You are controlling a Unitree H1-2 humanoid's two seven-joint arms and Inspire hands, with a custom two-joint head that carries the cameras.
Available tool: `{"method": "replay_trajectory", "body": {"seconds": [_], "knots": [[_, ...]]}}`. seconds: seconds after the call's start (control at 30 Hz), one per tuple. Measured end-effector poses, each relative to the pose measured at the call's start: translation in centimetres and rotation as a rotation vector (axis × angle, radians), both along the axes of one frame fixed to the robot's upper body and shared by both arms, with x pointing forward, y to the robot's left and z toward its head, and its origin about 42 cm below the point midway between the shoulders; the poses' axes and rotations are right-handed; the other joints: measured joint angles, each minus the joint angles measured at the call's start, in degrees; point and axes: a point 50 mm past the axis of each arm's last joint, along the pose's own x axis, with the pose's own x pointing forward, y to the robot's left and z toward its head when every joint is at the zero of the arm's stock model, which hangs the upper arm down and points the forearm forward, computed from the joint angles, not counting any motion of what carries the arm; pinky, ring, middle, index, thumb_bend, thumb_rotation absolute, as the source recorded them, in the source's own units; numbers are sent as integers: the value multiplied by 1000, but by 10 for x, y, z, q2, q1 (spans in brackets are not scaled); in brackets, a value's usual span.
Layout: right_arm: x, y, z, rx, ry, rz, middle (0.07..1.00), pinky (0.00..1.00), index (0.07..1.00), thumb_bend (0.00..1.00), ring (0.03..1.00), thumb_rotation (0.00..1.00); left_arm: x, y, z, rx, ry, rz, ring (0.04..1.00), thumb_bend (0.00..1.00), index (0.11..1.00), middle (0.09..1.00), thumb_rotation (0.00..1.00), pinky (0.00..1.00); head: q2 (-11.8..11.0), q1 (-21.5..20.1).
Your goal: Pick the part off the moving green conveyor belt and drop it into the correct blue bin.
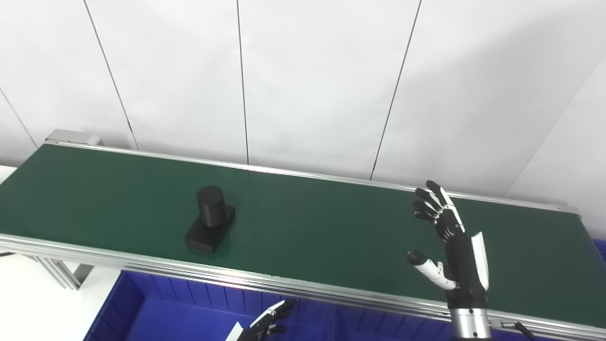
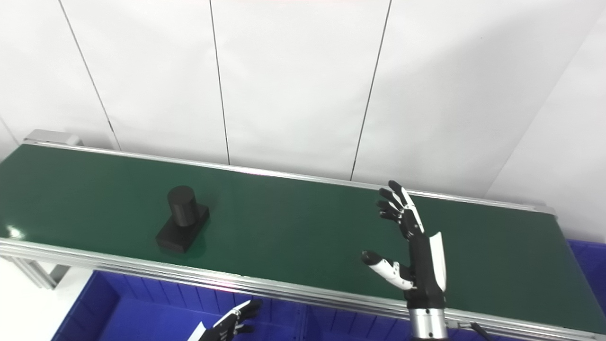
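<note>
A black part (image 1: 210,219), a short cylinder standing on a flat rectangular base, rests on the green conveyor belt (image 1: 331,227) left of centre. My right hand (image 1: 450,246) is raised over the belt's right half, open, fingers spread and pointing up, thumb out to the left, well to the right of the part. Only the fingertips of my left hand (image 1: 266,324) show at the bottom edge, below the belt's near rail and over a blue bin (image 1: 156,312); they look loosely apart and hold nothing.
Aluminium rails (image 1: 284,282) frame the belt on its near and far sides. A second blue bin's corner (image 1: 600,248) shows at the far right. White wall panels stand behind the belt. A metal leg frame (image 1: 59,272) supports the left end.
</note>
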Motion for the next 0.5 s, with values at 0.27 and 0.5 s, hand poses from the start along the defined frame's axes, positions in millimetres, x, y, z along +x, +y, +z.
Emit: {"method": "replay_trajectory", "body": {"seconds": [0.27, 0.5], "knots": [[29, 9, -3, -12, 33, 8, 846, 686, 911, 922, 772, 552, -1, -2, 2, -5, -6, 1, 897, 830, 881, 909, 1000, 807, 2, 3], [52, 15, -7, -39, 74, 31, 851, 713, 915, 956, 779, 418, -2, -5, 2, -10, -3, -3, 897, 818, 879, 912, 1000, 803, 3, 14]]}}
